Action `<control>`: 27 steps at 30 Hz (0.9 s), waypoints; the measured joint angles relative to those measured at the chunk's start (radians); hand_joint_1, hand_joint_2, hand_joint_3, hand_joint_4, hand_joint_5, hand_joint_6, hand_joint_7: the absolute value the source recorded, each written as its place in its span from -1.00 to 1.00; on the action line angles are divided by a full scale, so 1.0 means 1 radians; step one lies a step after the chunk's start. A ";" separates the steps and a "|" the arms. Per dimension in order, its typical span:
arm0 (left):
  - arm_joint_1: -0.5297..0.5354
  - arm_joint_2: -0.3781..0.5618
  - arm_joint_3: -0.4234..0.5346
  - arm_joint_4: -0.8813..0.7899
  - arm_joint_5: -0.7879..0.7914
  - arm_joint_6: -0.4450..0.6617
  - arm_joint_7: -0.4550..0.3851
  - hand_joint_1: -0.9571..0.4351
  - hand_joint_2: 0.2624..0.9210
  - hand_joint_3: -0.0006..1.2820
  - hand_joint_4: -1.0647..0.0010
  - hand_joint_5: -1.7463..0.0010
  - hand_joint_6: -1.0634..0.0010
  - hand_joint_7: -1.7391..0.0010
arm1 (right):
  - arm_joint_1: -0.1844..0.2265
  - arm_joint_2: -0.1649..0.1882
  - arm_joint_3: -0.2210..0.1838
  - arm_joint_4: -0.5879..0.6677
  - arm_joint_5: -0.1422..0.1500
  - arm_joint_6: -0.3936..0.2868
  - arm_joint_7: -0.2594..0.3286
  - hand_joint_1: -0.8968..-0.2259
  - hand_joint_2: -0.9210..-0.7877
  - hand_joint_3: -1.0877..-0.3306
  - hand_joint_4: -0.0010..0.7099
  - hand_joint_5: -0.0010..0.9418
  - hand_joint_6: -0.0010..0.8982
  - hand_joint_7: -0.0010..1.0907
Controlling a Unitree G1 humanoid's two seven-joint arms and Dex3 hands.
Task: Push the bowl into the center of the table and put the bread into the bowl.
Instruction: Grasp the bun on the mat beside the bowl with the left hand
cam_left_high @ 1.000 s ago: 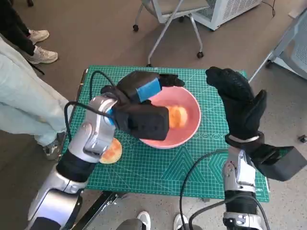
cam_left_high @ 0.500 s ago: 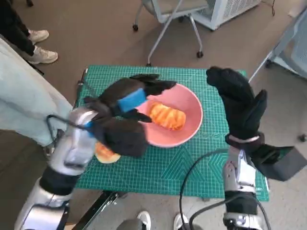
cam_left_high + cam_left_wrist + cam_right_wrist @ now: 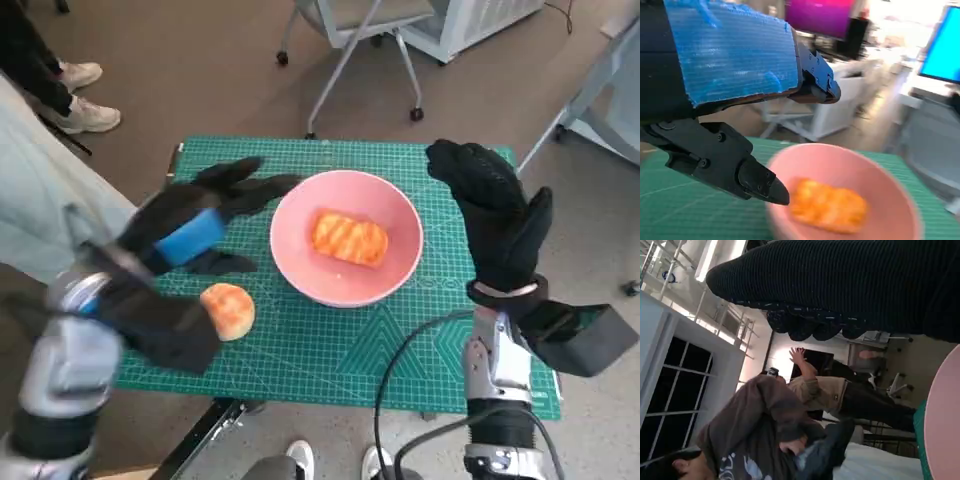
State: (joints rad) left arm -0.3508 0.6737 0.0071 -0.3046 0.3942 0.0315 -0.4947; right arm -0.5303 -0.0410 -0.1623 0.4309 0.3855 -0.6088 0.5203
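Fingers spread and empty on the left hand (image 3: 195, 230), and it's pulling back off the pink bowl (image 3: 345, 250) it covered a second ago, out over the green mat (image 3: 330, 350). There's the payoff: the bread (image 3: 348, 240) lies inside the bowl, near mid-table. The right hand (image 3: 495, 220) hasn't budged, gloved fingers loose, holding nothing, high above the table to the right of the bowl. A second round bun (image 3: 228, 310) still sits on the mat near the left hand; the task looks close to done.
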 measured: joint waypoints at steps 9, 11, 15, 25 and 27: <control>0.115 0.055 0.064 -0.090 0.005 0.055 -0.031 0.01 0.51 -1.00 0.56 1.00 0.25 0.99 | -0.001 0.002 0.007 0.002 0.000 0.001 0.000 -0.35 -1.00 -0.08 -0.31 -1.00 -0.79 0.02; 0.138 0.063 0.070 -0.104 0.006 0.066 -0.037 0.04 0.48 -1.00 0.56 1.00 0.25 0.99 | -0.001 0.002 0.007 0.003 0.001 0.001 0.000 -0.35 -1.00 -0.08 -0.31 -1.00 -0.79 0.02; 0.171 0.069 0.075 -0.117 0.006 0.078 -0.047 0.12 0.42 -1.00 0.56 1.00 0.25 0.99 | -0.001 0.002 0.007 0.003 0.002 0.003 0.001 -0.36 -1.00 -0.09 -0.32 -1.00 -0.79 0.02; 0.206 0.069 0.068 -0.118 0.003 0.097 -0.066 0.35 0.34 -1.00 0.57 1.00 0.26 1.00 | -0.002 0.001 0.007 0.007 0.006 0.008 0.010 -0.36 -1.00 -0.09 -0.32 -1.00 -0.79 0.02; 0.206 0.068 0.062 -0.116 0.001 0.099 -0.069 0.38 0.34 -1.00 0.57 1.00 0.26 1.00 | -0.003 0.001 0.007 0.008 0.006 0.009 0.014 -0.36 -1.00 -0.09 -0.32 -1.00 -0.79 0.02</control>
State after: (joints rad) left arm -0.1448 0.7415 0.0695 -0.4208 0.3952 0.1308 -0.5634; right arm -0.5332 -0.0399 -0.1556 0.4385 0.3914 -0.6002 0.5340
